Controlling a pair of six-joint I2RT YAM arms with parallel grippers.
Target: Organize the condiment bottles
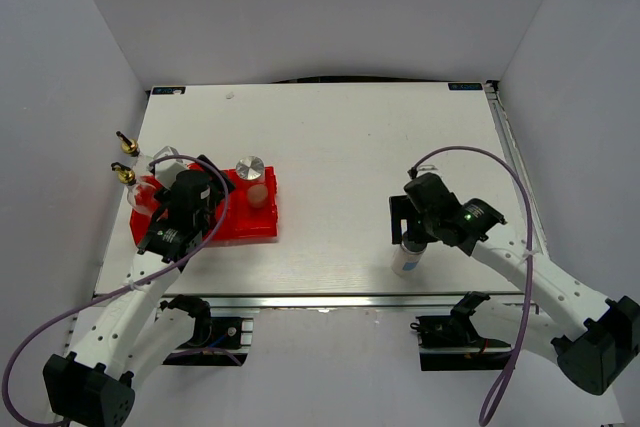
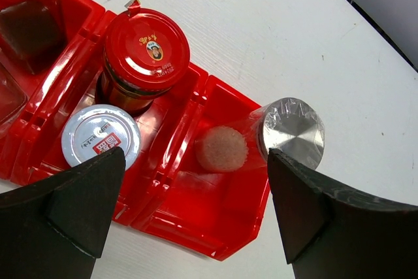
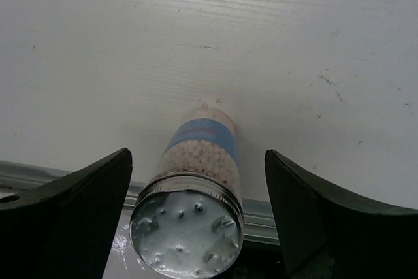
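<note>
My left gripper (image 1: pixel 200 192) (image 2: pixel 196 161) is open and empty above the red tray (image 1: pixel 255 227). In the left wrist view the tray (image 2: pixel 215 217) holds the red-capped dark jar (image 2: pixel 147 47), a small white-lidded container with a red label (image 2: pixel 101 136), and a silver-lidded shaker (image 2: pixel 292 130) in the right compartment. Two clear bottles with gold spouts (image 1: pixel 125 145) (image 1: pixel 125 175) stand at the tray's left end. My right gripper (image 1: pixel 408 232) (image 3: pixel 197 158) is open, its fingers on either side of the second shaker (image 1: pixel 407 259) (image 3: pixel 189 227), apart from it.
The second shaker stands upright close to the table's front edge, with the metal rail (image 3: pixel 261 223) just in front of it. White walls enclose the table on the left, back and right. The tray sits near the left front corner.
</note>
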